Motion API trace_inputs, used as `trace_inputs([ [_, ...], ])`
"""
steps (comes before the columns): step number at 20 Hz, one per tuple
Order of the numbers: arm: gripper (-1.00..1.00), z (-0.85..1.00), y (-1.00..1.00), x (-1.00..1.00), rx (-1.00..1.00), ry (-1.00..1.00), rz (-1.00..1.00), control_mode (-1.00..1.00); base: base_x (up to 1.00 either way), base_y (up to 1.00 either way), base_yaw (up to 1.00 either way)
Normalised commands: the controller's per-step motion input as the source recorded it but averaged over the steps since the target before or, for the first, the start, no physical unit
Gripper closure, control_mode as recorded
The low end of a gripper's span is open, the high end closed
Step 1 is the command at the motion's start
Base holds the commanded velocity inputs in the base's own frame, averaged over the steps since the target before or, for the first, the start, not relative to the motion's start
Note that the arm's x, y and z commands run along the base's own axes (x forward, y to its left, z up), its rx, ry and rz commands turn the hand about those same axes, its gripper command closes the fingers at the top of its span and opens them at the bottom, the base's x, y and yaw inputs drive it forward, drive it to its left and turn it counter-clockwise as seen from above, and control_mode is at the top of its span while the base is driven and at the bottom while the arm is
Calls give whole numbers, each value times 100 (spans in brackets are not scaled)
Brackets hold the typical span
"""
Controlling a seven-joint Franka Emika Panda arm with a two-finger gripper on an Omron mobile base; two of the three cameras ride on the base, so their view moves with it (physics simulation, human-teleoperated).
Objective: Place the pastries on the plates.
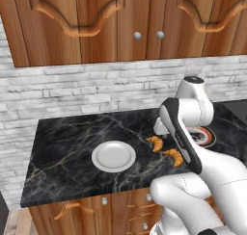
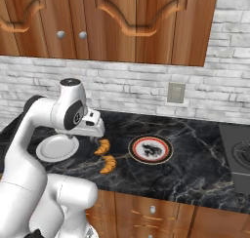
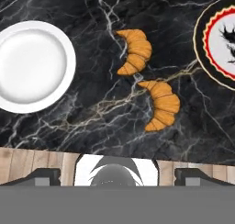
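Hovering over the black marble surface (image 3: 55, 136), I am seeing the white plate (image 3: 32, 66) left of the two croissants (image 3: 134, 52) (image 3: 161, 104), the ringed plate (image 3: 219, 42) right of them, both croissants lying bare on marble. My tool (image 3: 117, 176) is spread apart, gripping nothing.

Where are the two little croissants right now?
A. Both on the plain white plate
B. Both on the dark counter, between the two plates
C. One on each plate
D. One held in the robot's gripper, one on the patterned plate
B: both croissants lie on the black marble counter, with the plain white plate on one side and the patterned plate on the other, both bare.
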Motion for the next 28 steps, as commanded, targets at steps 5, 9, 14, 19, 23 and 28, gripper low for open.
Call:
trace_inputs([
  [5, -100, -61, -6, 23, 0, 14, 0, -100, 0, 0, 0],
  [9, -100, -47, -2, 57, 0, 10, 0, -100, 0, 0, 0],
  [14, -100, -19, -14, 44, 0, 9, 0, -100, 0, 0, 0],
  [19, -100, -21, -7, 44, 1, 12, 0, -100, 0, 0, 0],
  [23, -100, -28, 0, 48, 0, 7, 0, -100, 0, 0, 0],
  [28, -100, -47, 0, 37, 1, 6, 0, -100, 0, 0, 0],
])
